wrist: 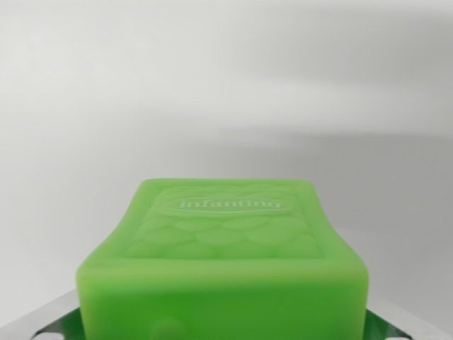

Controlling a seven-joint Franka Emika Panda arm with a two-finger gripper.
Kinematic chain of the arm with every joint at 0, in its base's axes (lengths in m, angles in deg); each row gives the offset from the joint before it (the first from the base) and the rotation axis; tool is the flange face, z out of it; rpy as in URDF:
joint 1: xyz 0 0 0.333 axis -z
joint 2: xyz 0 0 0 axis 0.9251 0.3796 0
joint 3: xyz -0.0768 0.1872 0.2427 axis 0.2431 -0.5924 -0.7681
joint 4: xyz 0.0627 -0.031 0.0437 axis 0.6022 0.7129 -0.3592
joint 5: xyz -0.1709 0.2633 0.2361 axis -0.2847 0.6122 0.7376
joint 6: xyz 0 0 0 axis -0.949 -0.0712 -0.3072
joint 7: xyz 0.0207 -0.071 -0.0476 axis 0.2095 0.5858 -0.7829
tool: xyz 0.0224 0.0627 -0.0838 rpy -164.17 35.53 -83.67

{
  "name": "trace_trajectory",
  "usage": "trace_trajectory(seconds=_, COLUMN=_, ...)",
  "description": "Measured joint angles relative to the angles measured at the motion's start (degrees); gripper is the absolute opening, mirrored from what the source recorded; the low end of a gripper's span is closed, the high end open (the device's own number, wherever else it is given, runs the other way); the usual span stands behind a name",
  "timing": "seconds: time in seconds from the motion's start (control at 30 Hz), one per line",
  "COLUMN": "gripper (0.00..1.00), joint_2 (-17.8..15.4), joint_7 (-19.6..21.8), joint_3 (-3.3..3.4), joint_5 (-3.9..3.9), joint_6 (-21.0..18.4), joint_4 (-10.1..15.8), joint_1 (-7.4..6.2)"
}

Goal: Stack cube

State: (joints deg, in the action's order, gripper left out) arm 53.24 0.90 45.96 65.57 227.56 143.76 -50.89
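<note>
From the wrist view I had very little to go on. The green cube [223, 262] filled the lower middle of the picture, and its bottom was cut off by the lower edge, so I could not see what, if anything, lay under it. Its near face was out of focus; a small round bump low on that face was only just readable. Behind it the bench [212, 85] was a plain pale grey-white expanse, blurred, with a soft darker band across the wrist view's right that I took for shadow, though I could not tell what cast it.

Of the fingers [60, 320] I saw only slivers: a metallic piece tinted with green reflection poking out at the cube's lower left, and a matching one at its lower right. Both sat tight against the cube's sides, one on each flank, so the fingers looked clenched on the cube, gripping it between them. The contact itself was hidden by the cube's own bulk, and the fingertips were not visible.

The cube sat centred directly in front of the camera, between the fingers. Its top face tilted away from me, narrowing toward the far edge, with the sides curving inward. That face carried a raised scale-like pattern and an oval label reading "infantino", upright as I read it, near the far edge. The block looked slightly longer running away from the camera than across, but with that foreshortening I could not be sure.
</note>
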Motion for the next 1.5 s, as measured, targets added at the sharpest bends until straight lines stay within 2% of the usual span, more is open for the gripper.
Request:
trace_trajectory(seconds=0.2, gripper=0.0, joint_2=-2.85, joint_7=1.06, joint_3=0.55, joint_5=-1.49, joint_6=-2.59, joint_4=0.14, joint_1=-0.32)
trace_trajectory(seconds=0.53, gripper=0.0, joint_2=-7.17, joint_7=2.58, joint_3=0.87, joint_5=-3.62, joint_6=-6.77, joint_4=0.12, joint_1=-0.33)
trace_trajectory(seconds=0.63, gripper=0.0, joint_2=-7.93, joint_7=3.07, joint_3=0.86, joint_5=-3.77, joint_6=-7.57, joint_4=-0.15, joint_1=-0.39)
trace_trajectory(seconds=1.5, gripper=0.0, joint_2=-5.62, joint_7=8.78, joint_3=-0.32, joint_5=-3.78, joint_6=-10.17, joint_4=-4.88, joint_1=-3.92)
